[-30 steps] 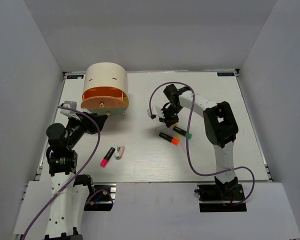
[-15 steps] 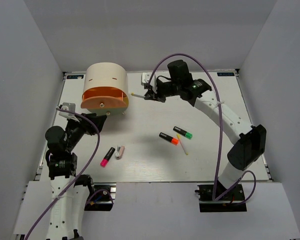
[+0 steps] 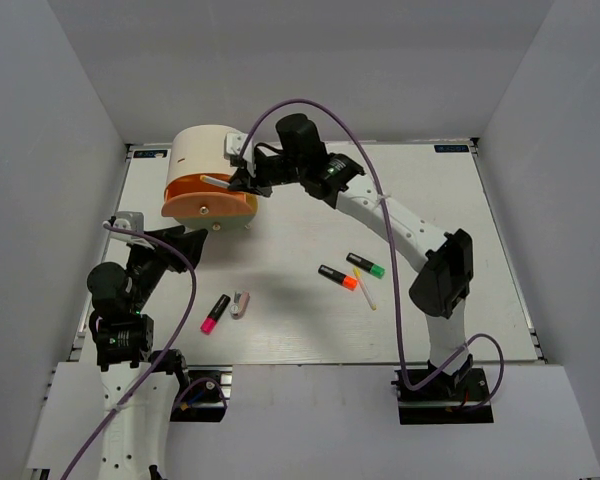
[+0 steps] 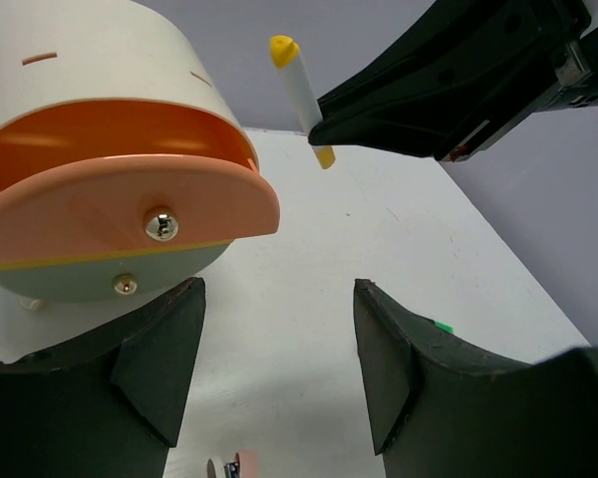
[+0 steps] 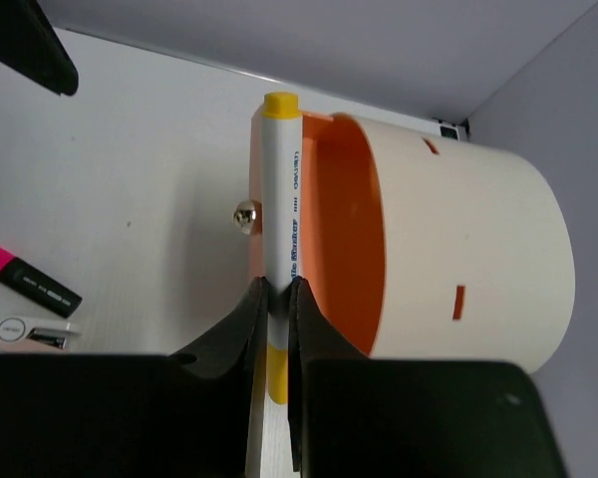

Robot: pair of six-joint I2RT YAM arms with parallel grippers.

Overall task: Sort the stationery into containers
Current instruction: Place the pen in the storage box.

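My right gripper (image 3: pixel 238 183) is shut on a thin cream stick (image 3: pixel 217 181) with yellow tips and holds it in the air at the rim of the pulled-out orange drawer (image 3: pixel 208 200) of the cream cylindrical box (image 3: pixel 212 150). The right wrist view shows the stick (image 5: pixel 278 199) pinched between the jaws of the right gripper (image 5: pixel 277 289), beside the drawer's hollow (image 5: pixel 344 229). My left gripper (image 4: pixel 279 299) is open and empty, held up in front of the drawer (image 4: pixel 120 199). The left wrist view shows the stick (image 4: pixel 301 95) above the drawer's right end.
A pink-capped highlighter (image 3: pixel 215 313) and a stubby white-pink piece (image 3: pixel 240 304) lie near the left arm. Orange-capped (image 3: pixel 337 277) and green-capped (image 3: pixel 365 265) highlighters and another cream stick (image 3: pixel 364 290) lie mid-table. A lower drawer (image 4: pixel 110 274) sits closed under the orange one.
My right arm lifted the cream stick from beside the highlighters and swung left with it to the orange drawer. The left arm has shifted only slightly.
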